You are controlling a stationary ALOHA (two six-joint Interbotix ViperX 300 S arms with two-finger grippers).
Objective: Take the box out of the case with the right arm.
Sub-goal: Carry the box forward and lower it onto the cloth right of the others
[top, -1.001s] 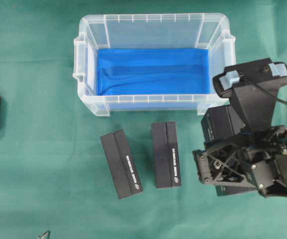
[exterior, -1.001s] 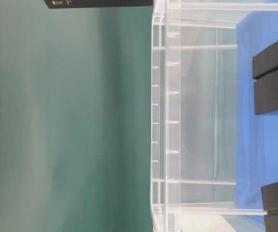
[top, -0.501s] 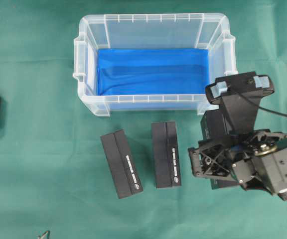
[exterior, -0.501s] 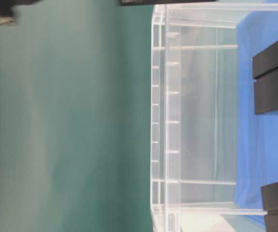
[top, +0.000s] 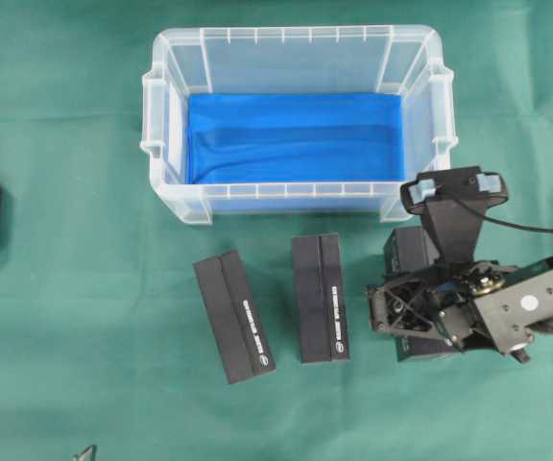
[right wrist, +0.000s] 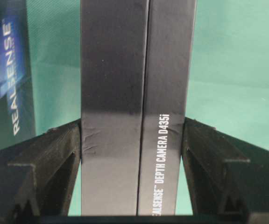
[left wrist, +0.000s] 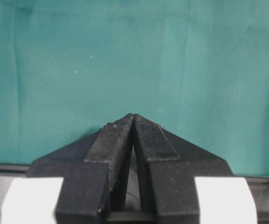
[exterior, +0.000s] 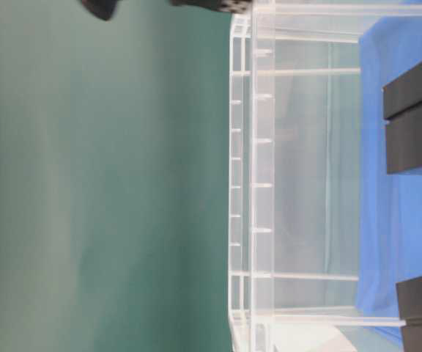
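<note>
The black box [top: 406, 252] with white "DEPTH CAMERA" print [right wrist: 134, 93] lies lengthwise between the fingers of my all-black right gripper [top: 411, 312], in front of the case's right corner. In the right wrist view both fingers [right wrist: 74, 140] press its long sides, so the right gripper [right wrist: 133, 126] is shut on it. Whether the box touches the cloth I cannot tell. The clear case [top: 296, 202] with its blue lining has nothing inside it. My left gripper [left wrist: 133, 116] is shut over bare green cloth with nothing in it.
Two more black boxes [top: 235, 315] [top: 320, 298] lie on the green cloth in front of the case, the nearer one [right wrist: 8, 84] just left of the held box. The table-level view shows the case wall [exterior: 258, 183] with dark boxes [exterior: 416, 125] behind it.
My right arm has come down and slightly left with the box still in its grip, bringing it lower beside the other two boxes. The left gripper has not moved.
</note>
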